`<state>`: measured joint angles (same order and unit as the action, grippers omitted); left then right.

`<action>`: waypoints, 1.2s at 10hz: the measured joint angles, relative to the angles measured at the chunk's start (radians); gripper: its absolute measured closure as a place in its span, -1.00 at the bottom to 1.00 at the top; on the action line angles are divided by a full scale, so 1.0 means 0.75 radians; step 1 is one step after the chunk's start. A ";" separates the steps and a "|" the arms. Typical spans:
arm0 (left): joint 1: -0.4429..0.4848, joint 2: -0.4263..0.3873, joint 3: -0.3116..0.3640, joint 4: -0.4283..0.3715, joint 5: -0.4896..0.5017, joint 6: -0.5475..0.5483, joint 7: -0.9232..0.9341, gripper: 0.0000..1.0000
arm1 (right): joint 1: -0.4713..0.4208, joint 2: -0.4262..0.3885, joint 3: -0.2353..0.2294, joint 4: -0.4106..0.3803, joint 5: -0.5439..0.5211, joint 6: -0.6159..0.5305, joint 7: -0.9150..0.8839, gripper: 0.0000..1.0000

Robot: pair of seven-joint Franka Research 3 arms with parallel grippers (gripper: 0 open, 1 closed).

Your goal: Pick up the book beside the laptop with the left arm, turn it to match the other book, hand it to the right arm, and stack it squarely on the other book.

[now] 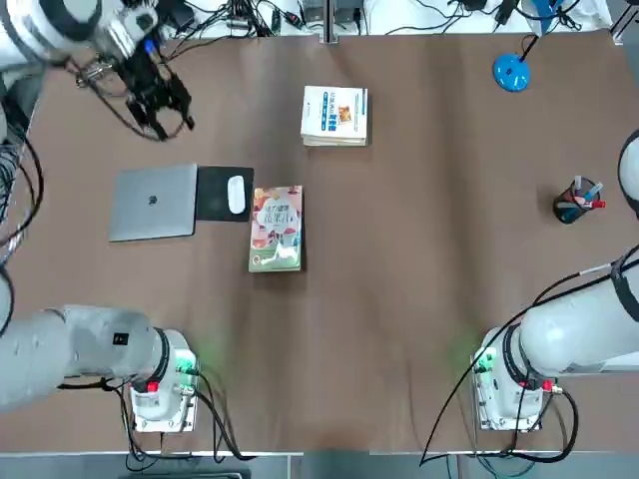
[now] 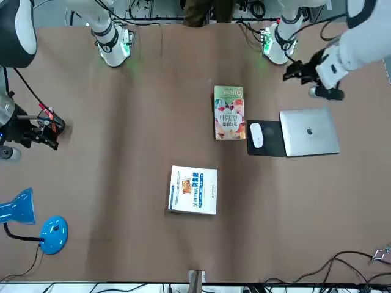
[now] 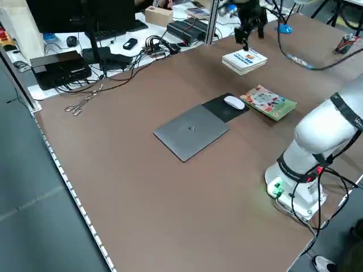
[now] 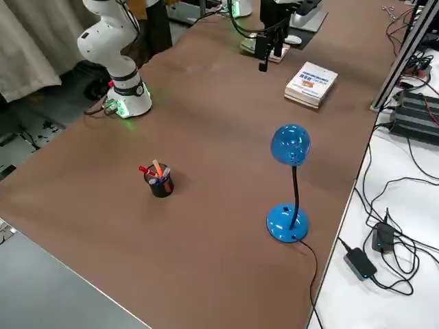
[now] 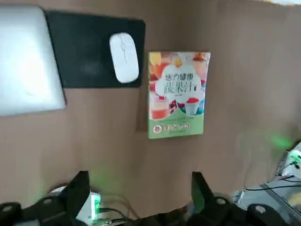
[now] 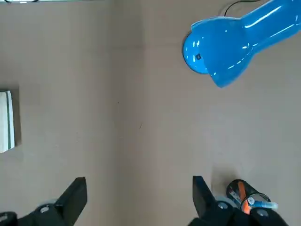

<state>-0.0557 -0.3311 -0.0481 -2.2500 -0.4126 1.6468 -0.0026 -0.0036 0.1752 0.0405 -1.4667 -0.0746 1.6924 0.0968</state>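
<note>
My left gripper hangs high with its fingers spread and nothing between them, up at about ten o'clock on the table in the top view, beyond the laptop. The right gripper is parked, also spread and empty, out by the pen cup on the three o'clock side. So I judge I'm at the very first step: the reach for the pick.

The book lies flat near table centre, just beside the black mouse pad carrying the white mouse; pad and laptop sit at its nine o'clock. The other book lies at its one o'clock, well apart.

Next I need to bring the left gripper down toward five o'clock over the book and take an edge. The pad-side long edge is crowded; the three o'clock edge and the green end at six o'clock face bare table. The blue lamp stands far off at one o'clock.
</note>
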 joint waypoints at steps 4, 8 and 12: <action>-0.025 -0.144 -0.003 -0.464 -0.128 0.217 0.113 -0.94 | 0.001 0.008 0.005 0.000 -0.053 -0.001 -0.001 -0.98; -0.035 -0.135 -0.053 -0.748 -0.449 0.522 0.332 -0.93 | 0.002 0.008 0.006 0.005 -0.060 0.001 -0.048 -0.98; -0.034 0.129 -0.400 -0.770 -1.021 0.852 0.607 -0.94 | 0.004 0.008 0.010 0.006 -0.061 0.007 -0.049 -0.98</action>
<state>-0.0813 -0.2347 -0.3479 -2.8273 -1.1782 2.2862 0.4527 -0.0006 0.1810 0.0480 -1.4621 -0.1202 1.6979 0.0603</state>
